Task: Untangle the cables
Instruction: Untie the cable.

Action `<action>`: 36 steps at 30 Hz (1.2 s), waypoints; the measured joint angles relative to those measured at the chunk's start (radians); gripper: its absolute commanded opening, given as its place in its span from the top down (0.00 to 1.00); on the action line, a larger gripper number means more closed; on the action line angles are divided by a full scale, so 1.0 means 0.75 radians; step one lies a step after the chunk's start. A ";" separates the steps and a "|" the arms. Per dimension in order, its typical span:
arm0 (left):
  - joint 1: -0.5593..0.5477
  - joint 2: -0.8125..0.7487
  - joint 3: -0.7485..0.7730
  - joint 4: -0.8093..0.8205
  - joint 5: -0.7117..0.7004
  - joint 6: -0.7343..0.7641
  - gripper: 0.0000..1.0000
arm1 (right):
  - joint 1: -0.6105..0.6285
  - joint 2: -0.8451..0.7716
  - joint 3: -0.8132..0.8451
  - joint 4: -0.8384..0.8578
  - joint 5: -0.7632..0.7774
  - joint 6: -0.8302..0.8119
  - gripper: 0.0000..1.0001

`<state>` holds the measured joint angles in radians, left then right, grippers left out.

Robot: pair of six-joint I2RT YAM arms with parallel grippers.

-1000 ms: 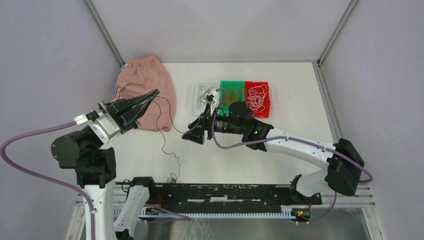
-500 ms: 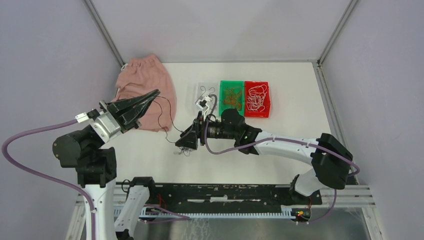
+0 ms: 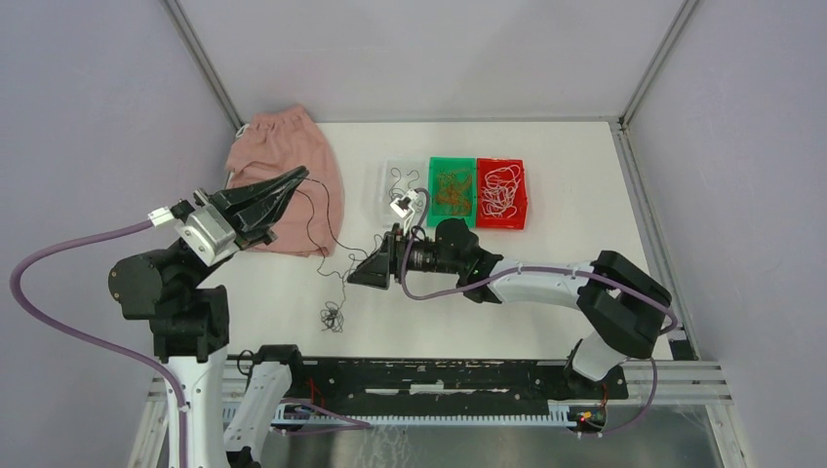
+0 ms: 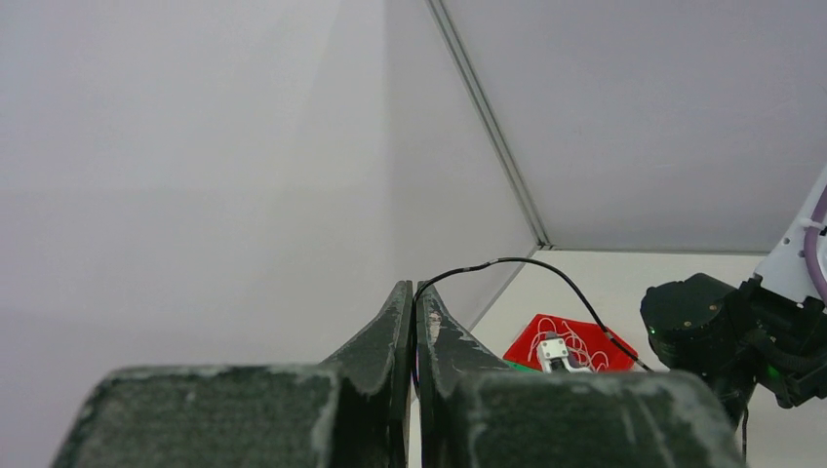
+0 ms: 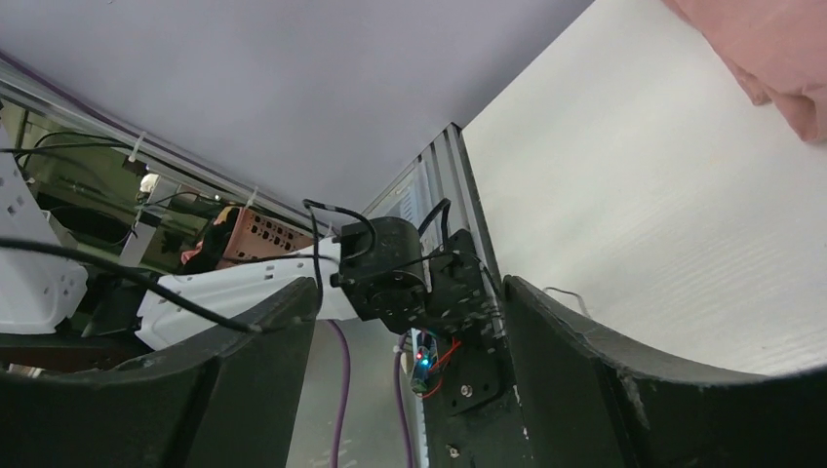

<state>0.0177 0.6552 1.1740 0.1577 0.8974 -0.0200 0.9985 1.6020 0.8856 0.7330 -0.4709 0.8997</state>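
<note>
My left gripper (image 3: 300, 175) hangs above the pink cloth's right edge, shut on a thin black cable (image 3: 313, 226). In the left wrist view that cable (image 4: 507, 260) arcs out from between the shut fingertips of my left gripper (image 4: 414, 289). The strand drops in curls to a small black clump (image 3: 334, 317) on the table. My right gripper (image 3: 358, 275) is open just right of the strand, above the table. In the right wrist view a black strand (image 5: 146, 285) rests against one finger's edge, and nothing is between the fingers of my right gripper (image 5: 405, 292).
A pink cloth (image 3: 283, 161) lies at the back left. Behind the right arm stand a clear bin (image 3: 387, 174) with black cables, a green bin (image 3: 452, 187) with orange ones and a red bin (image 3: 502, 192) with white ones. The arms' base rail (image 3: 439, 375) runs along the near edge.
The right arm has swung toward the near left and stayed open. The black cable's loose end bunched under the right gripper, then settled as a clump nearer the front. The left gripper stayed at about the same height.
</note>
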 measured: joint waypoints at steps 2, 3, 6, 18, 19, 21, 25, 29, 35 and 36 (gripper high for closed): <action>0.000 0.003 0.000 -0.001 -0.004 -0.001 0.92 | 0.002 0.018 -0.028 0.040 -0.001 0.016 0.23; 0.000 0.003 0.000 -0.001 -0.004 -0.002 0.92 | 0.005 0.022 -0.035 0.061 0.000 0.017 0.23; 0.000 0.004 -0.001 -0.001 -0.004 -0.003 0.92 | 0.021 0.023 -0.040 0.141 -0.003 0.009 0.24; 0.000 0.041 0.025 -0.005 -0.004 -0.007 0.92 | 0.089 0.128 -0.037 0.413 -0.097 0.057 0.35; 0.000 0.043 0.027 -0.005 -0.005 -0.007 0.92 | 0.089 0.145 -0.037 0.437 -0.100 0.077 0.36; 0.000 0.045 0.032 -0.005 -0.005 -0.006 0.92 | 0.089 0.170 -0.037 0.483 -0.104 0.115 0.36; 0.000 0.045 0.036 -0.007 -0.005 -0.006 0.92 | 0.083 0.179 -0.060 0.551 -0.100 0.167 0.29; 0.000 0.045 0.036 -0.015 -0.005 -0.005 0.92 | 0.068 0.137 -0.166 0.567 -0.070 0.165 0.25; 0.000 0.047 0.036 -0.019 -0.004 -0.005 0.92 | 0.053 0.079 -0.237 0.555 -0.044 0.124 0.23; 0.000 0.048 0.036 -0.019 -0.005 -0.005 0.91 | 0.054 0.076 -0.237 0.561 -0.043 0.117 0.23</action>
<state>0.0177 0.6910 1.2011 0.1432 0.8940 -0.0238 1.0389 1.6588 0.7078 1.1538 -0.5034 0.9874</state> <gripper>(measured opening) 0.084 0.765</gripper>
